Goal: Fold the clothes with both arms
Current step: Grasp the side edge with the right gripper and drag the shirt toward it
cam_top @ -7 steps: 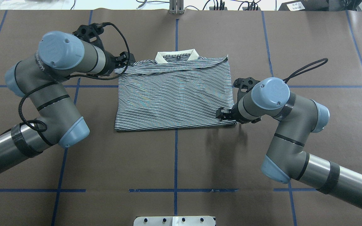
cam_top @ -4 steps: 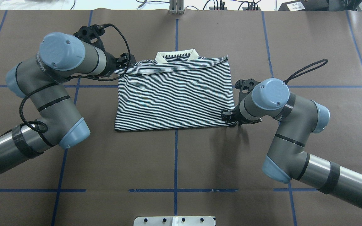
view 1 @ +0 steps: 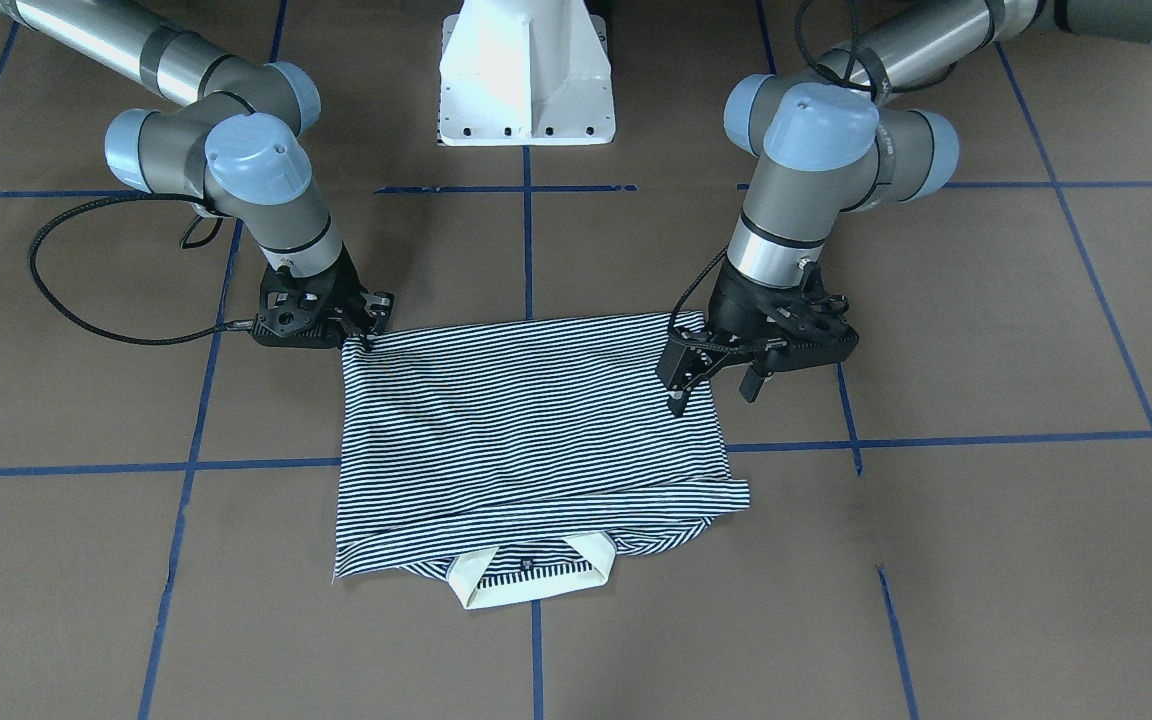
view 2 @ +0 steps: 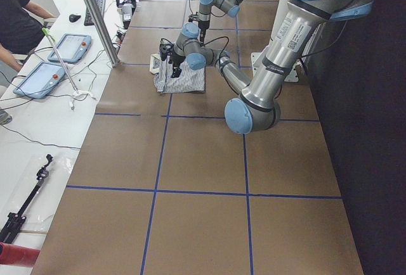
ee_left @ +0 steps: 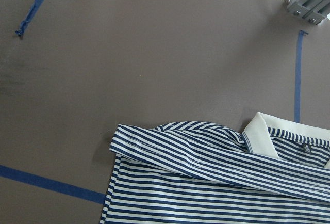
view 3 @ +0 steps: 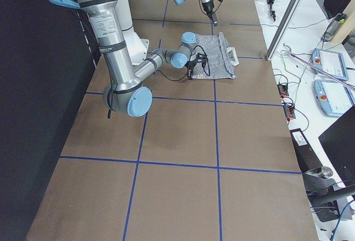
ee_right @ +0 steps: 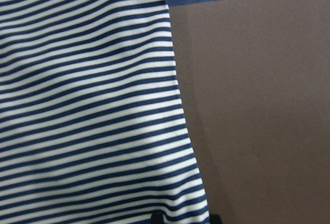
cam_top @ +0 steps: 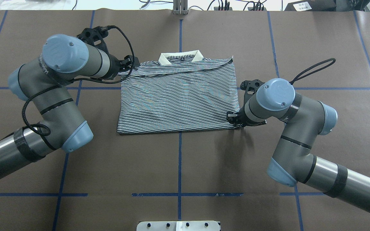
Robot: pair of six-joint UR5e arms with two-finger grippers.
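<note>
The clothes, one navy-and-white striped polo shirt (cam_top: 178, 96), lie folded flat on the brown table, cream collar (cam_top: 180, 57) on the far side. My left gripper (view 1: 714, 392) hangs open above the shirt's left edge, holding nothing; its wrist view looks down from a height on the collar end (ee_left: 216, 154). My right gripper (view 1: 366, 330) sits low at the shirt's near right corner (cam_top: 236, 123). In the right wrist view two dark fingertips (ee_right: 157, 219) stand apart with the striped corner (ee_right: 103, 105) between them, and it is closing on the corner.
The white pedestal base (view 1: 526, 70) stands at the robot's side of the table. Blue tape lines (cam_top: 179, 160) cross the brown surface. Beside the far edge runs a white bench with tablets (view 2: 47, 75), an aluminium post (view 2: 95, 15) and a seated person (view 2: 19, 21).
My right gripper slid a little to the right, out to the shirt's near right corner. The left arm shifted slightly; its gripper stays open near the collar end.
</note>
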